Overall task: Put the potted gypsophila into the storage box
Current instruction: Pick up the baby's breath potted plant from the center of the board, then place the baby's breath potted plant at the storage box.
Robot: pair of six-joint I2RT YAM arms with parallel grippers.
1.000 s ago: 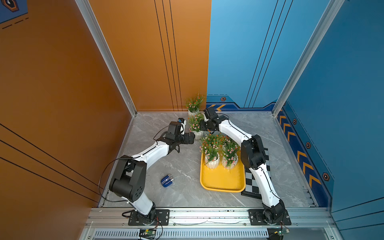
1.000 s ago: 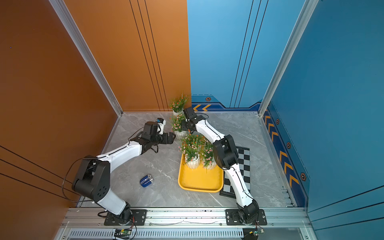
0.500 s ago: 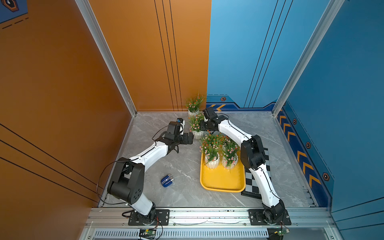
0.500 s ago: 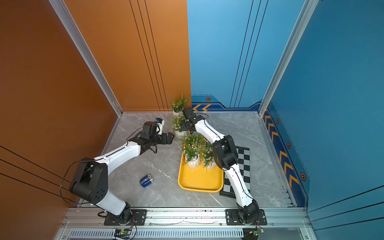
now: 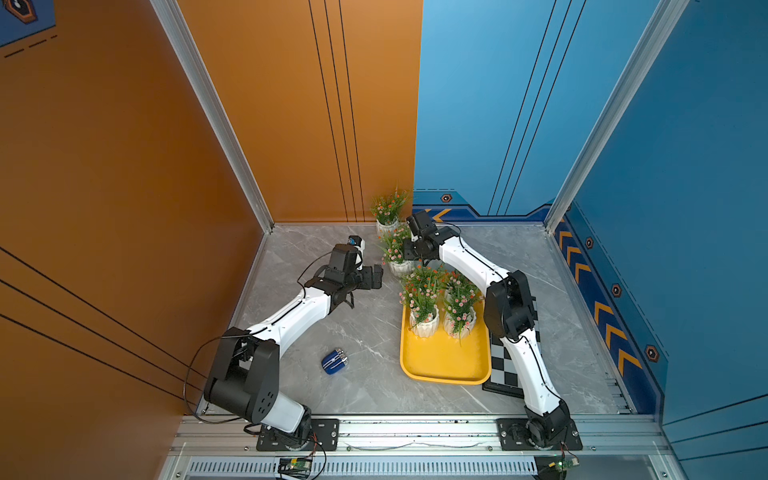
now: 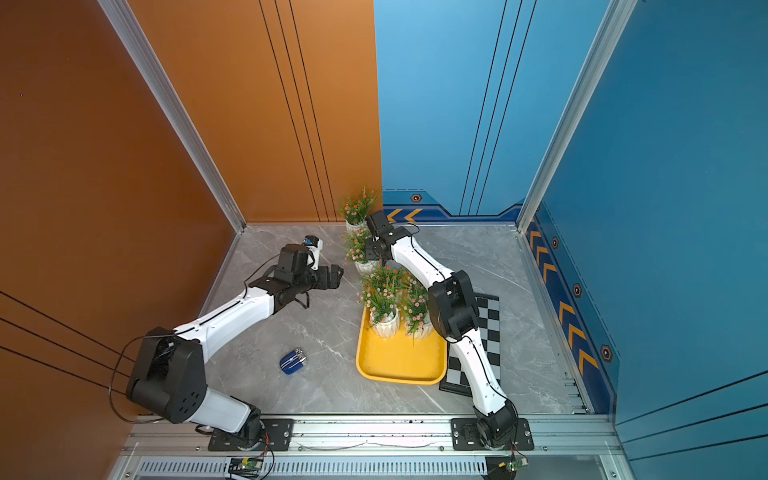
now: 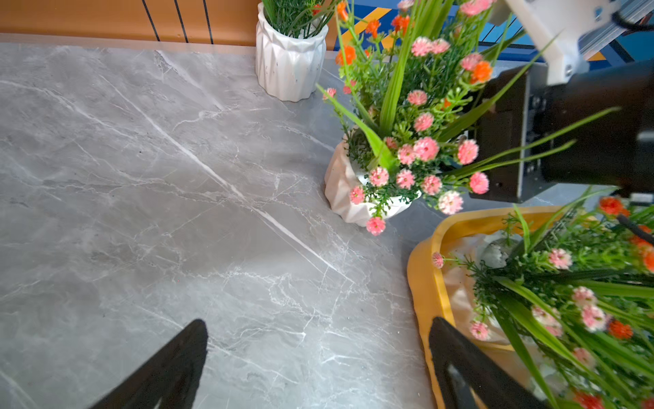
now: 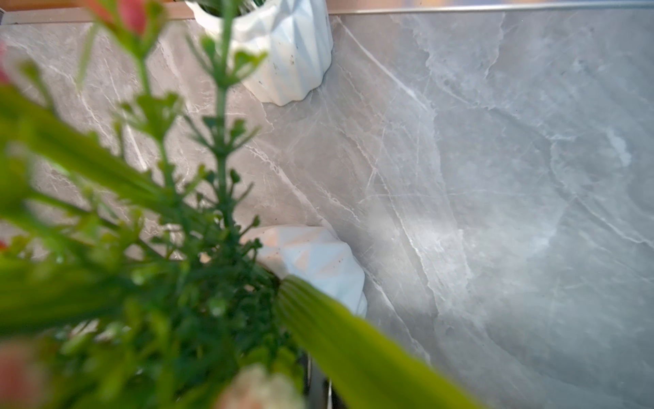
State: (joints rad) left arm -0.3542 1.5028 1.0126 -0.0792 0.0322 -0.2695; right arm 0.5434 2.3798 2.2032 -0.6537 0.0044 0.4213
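White-potted gypsophila [image 5: 400,268] on the grey surface [image 5: 365,328] just beyond the yellow box's [image 5: 444,365] far rim, toward the surface's far edge; right hand [image 5: 408,252] closed amid its foliage, hold on stems hidden; left hand [image 7: 316,324] wide open, empty, over bare surface nearby; four other pots [image 5: 424,327] inside the box.
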